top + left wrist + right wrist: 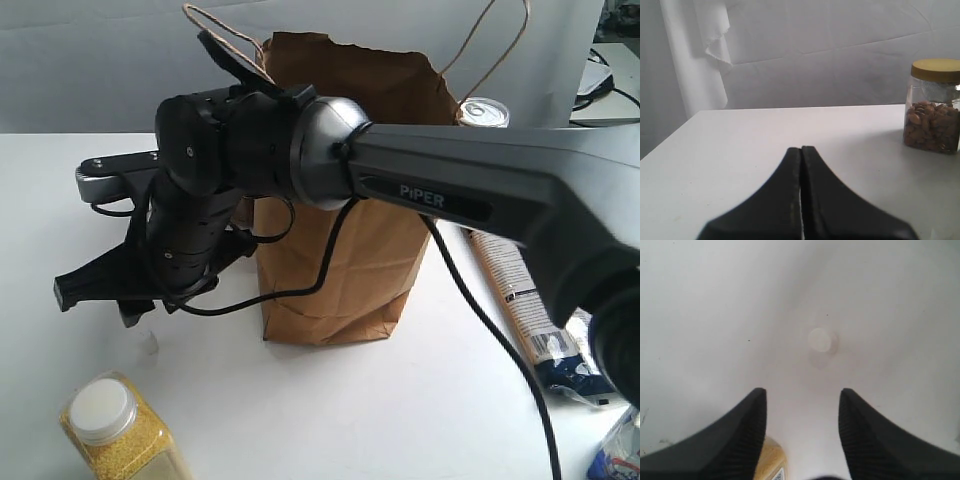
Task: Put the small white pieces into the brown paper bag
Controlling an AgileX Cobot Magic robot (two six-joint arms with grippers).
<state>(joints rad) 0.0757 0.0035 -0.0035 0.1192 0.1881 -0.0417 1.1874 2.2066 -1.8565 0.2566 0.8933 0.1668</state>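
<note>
One small white piece lies on the white table, just ahead of the tips of my right gripper, which is open with nothing between its fingers. In the exterior view that gripper reaches across to the left and points down, just above the same white piece. No other white pieces show. The brown paper bag stands upright behind the arm, to the right of the gripper. In the left wrist view my left gripper is shut and empty, well above the table.
A jar of yellow grain with a white lid stands at the front left, close to the right gripper, and its edge shows under the jaws. A can and a tube lie right of the bag. A nut jar stands ahead of the left gripper.
</note>
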